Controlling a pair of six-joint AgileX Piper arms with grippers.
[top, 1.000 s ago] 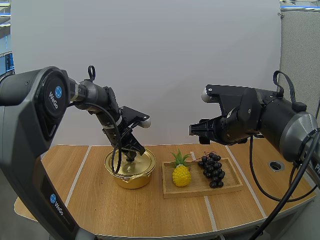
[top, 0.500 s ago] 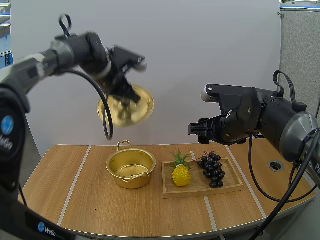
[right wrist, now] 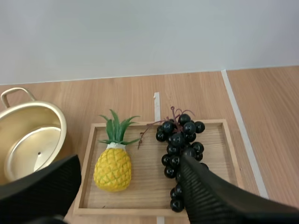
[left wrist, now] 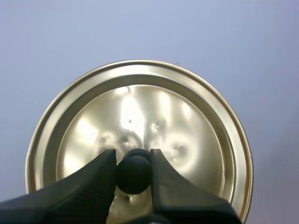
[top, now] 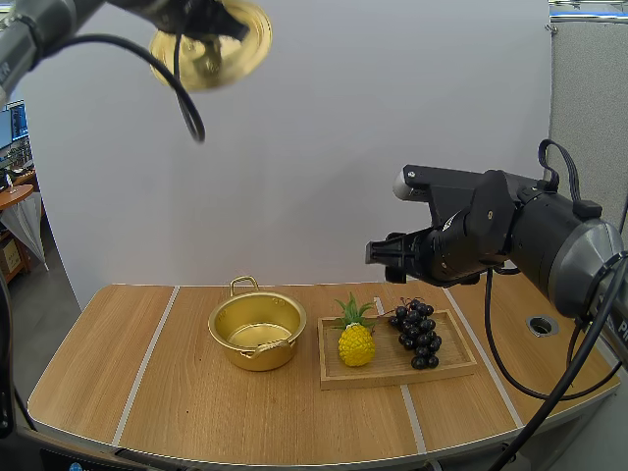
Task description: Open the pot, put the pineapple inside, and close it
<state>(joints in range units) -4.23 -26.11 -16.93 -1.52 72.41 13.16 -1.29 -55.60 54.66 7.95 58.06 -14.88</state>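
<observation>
The gold pot [top: 257, 331] stands open on the table, left of the wooden tray [top: 392, 371]. Its gold lid [top: 218, 51] hangs high above the table's left side, with my left gripper [top: 201, 14] shut on it. Up close, both fingers pinch the lid's black knob [left wrist: 134, 173]. The yellow pineapple [top: 355, 342] stands upright on the tray's left end, beside dark grapes [top: 417, 334]. My right gripper [top: 379, 253] hovers open above the tray. Its fingers stand wide apart over the pineapple [right wrist: 112, 168] and grapes [right wrist: 180, 140].
Bare table lies in front of the pot and tray and at the far left. A small round hole [top: 539, 323] sits in the tabletop at the right. The open pot [right wrist: 29, 140] sits close to the tray's [right wrist: 212, 133] left edge.
My left gripper lifted the lid off the pot and carried it up and to the left, from pot height to high above. The right arm has barely moved.
</observation>
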